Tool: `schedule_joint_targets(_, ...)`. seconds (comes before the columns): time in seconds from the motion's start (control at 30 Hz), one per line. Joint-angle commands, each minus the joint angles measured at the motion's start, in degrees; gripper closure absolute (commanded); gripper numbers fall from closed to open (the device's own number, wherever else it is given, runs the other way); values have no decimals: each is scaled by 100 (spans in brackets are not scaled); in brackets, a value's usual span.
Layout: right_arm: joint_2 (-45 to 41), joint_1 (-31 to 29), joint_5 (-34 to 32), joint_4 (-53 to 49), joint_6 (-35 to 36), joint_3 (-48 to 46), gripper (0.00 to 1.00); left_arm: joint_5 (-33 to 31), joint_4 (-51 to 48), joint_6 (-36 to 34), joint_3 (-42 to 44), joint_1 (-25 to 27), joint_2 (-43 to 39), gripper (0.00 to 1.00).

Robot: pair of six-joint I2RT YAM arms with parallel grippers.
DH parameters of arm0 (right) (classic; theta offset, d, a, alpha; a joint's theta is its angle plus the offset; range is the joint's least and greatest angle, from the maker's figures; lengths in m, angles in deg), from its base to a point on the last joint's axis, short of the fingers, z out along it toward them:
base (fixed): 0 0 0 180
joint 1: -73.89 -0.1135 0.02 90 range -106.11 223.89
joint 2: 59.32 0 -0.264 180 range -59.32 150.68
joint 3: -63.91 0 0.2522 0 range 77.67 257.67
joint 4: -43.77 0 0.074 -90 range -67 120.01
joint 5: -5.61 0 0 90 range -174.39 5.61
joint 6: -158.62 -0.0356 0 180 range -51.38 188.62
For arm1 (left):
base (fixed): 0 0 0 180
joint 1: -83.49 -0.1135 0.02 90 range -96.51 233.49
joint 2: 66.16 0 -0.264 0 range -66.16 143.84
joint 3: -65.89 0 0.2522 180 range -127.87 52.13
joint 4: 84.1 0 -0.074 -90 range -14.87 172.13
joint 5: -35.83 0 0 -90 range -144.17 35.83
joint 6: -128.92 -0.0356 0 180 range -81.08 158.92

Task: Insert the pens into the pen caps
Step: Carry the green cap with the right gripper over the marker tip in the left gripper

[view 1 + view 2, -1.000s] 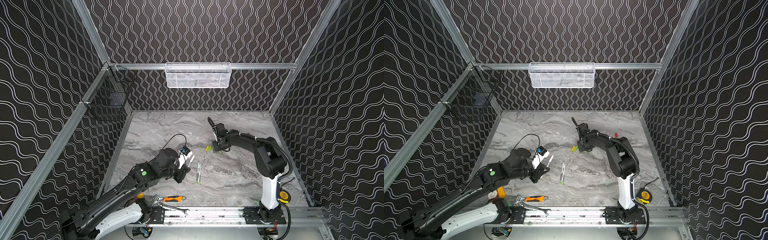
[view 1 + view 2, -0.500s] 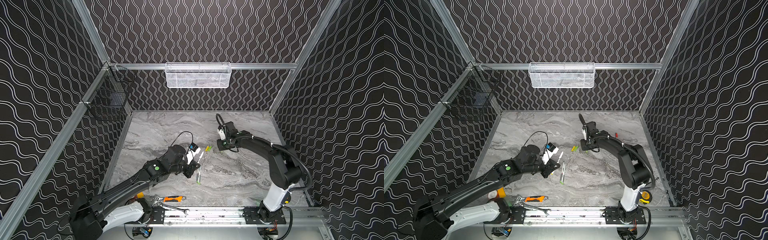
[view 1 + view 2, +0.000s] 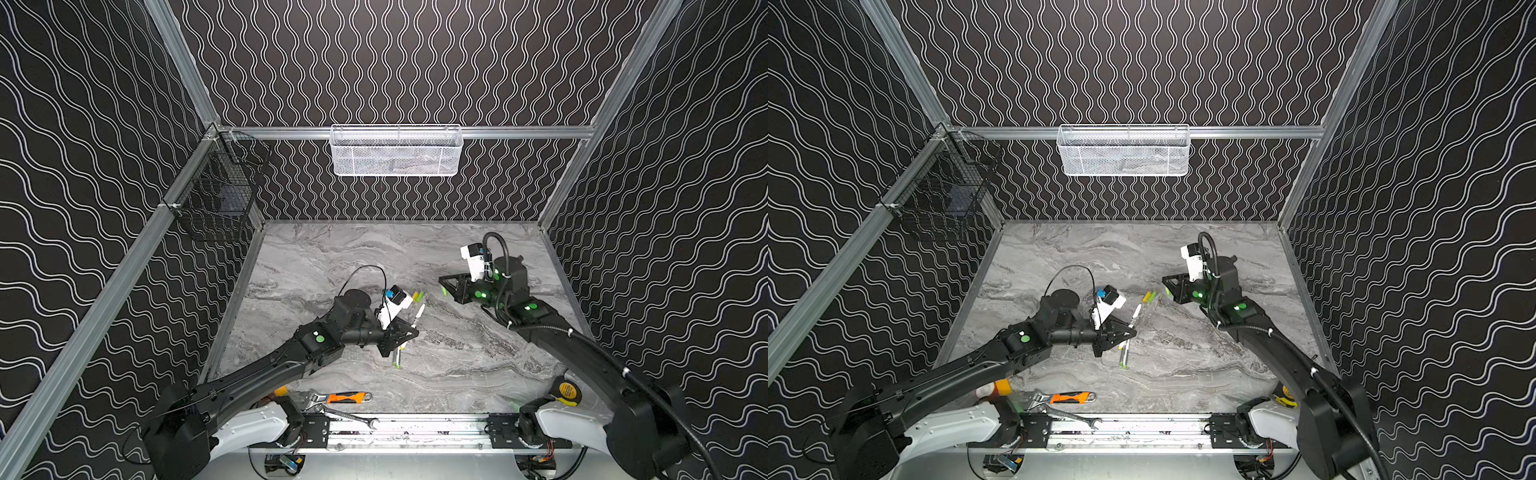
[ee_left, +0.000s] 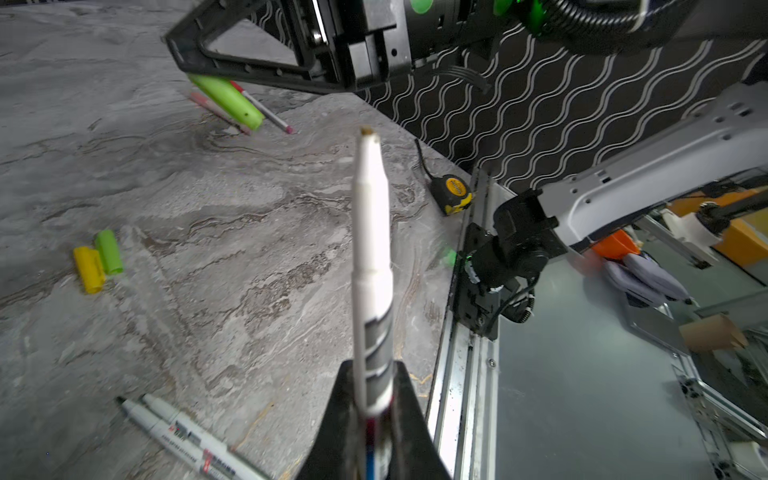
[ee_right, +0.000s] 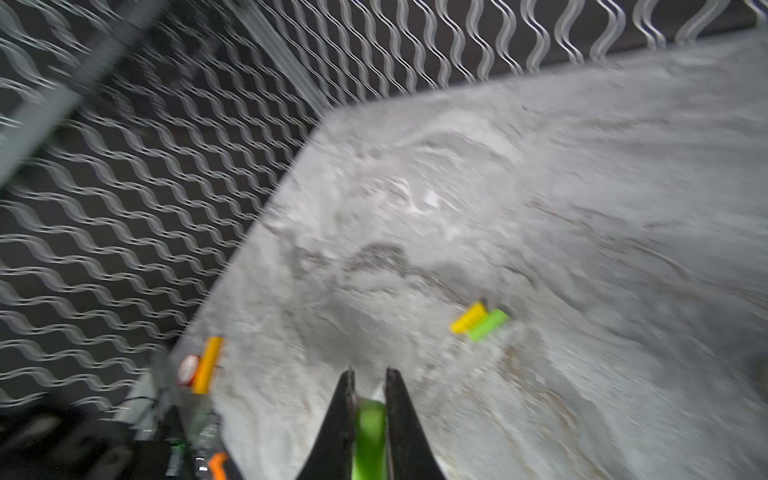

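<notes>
The left gripper (image 4: 371,368) is clamped tight on the held pen (image 4: 371,257), gripping the striped rear of the barrel. The pen's bare tip sticks out ahead, clear of the table (image 3: 457,365). In both top views this pen sits beyond the wrench (image 3: 347,397) and a little to its right.

The right gripper (image 5: 369,374) is pinched narrow on the held cap (image 5: 369,436), which is lime green and lifted off the table. It is farther back from the wrench than the held pen and more to the right. Pen tip and held cap are apart, with a clear gap in the left wrist view.

The two loose pens (image 3: 397,358) lie flat, side by side and touching, just beyond the wrench. The left gripper partly covers them in both top views.

The yellow cap (image 3: 1146,296) and the second green cap (image 3: 1153,296) lie touching on the table. They are well beyond the wrench, between the two grippers.

In the left wrist view a thin red-tipped pen (image 4: 266,112) lies flat behind the held cap. A pinkish stick lies beside it, but I cannot tell what it is.

The spanner (image 3: 349,415) is just in front of the wrench, by the rail. The tape measure (image 3: 567,390) is well to the right of the wrench. The right wrist view is motion-blurred.
</notes>
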Motion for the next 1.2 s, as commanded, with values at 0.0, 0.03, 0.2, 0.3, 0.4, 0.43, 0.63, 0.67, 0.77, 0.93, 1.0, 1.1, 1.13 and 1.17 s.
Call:
schedule_joint_targets(0.0, -278, -32, 783, 2200, -907, -387, 86, 686, 930, 281, 128, -25, 40, 100)
schedule_joint_targets(0.03, -334, -58, 868, 2492, -989, -479, 86, 780, 1035, 348, 156, -47, 38, 100)
schedule_joint_targets(0.2, -503, -224, 1068, 3447, -1075, -740, 86, 1081, 1343, 583, 227, -167, 74, 100)
schedule_joint_targets(0.3, -608, -501, 1072, 3800, -1034, -802, 86, 1217, 1563, 724, 302, -232, 118, 100)
schedule_joint_targets(0.4, -639, -605, 1176, 4158, -1084, -820, 86, 1409, 1792, 860, 338, -236, 213, 100)
schedule_joint_targets(0.43, -609, -631, 1234, 4282, -1138, -808, 86, 1480, 1874, 904, 342, -235, 248, 100)
schedule_joint_targets(0.63, -461, -912, 1257, 4481, -1175, -682, 86, 1502, 1956, 886, 362, -234, 204, 100)
schedule_joint_targets(0.67, -440, -959, 1242, 4497, -1163, -668, 86, 1496, 1943, 879, 362, -238, 192, 100)
schedule_joint_targets(0.77, -372, -1054, 1238, 4569, -1190, -635, 86, 1451, 1951, 875, 399, -246, 147, 100)
schedule_joint_targets(0.93, -401, -1118, 1212, 4581, -1175, -625, 86, 1388, 1964, 875, 447, -244, 96, 100)
schedule_joint_targets(1.0, -435, -1114, 1195, 4518, -1145, -631, 86, 1345, 1982, 886, 475, -253, 52, 100)
schedule_joint_targets(1.1, -480, -1114, 1210, 4467, -1135, -640, 86, 1309, 2009, 892, 502, -280, -3, 100)
schedule_joint_targets(1.13, -482, -1116, 1240, 4480, -1153, -635, 86, 1307, 2022, 892, 502, -299, -14, 100)
schedule_joint_targets(1.17, -480, -1124, 1268, 4489, -1160, -640, 86, 1306, 2018, 907, 504, -311, -20, 100)
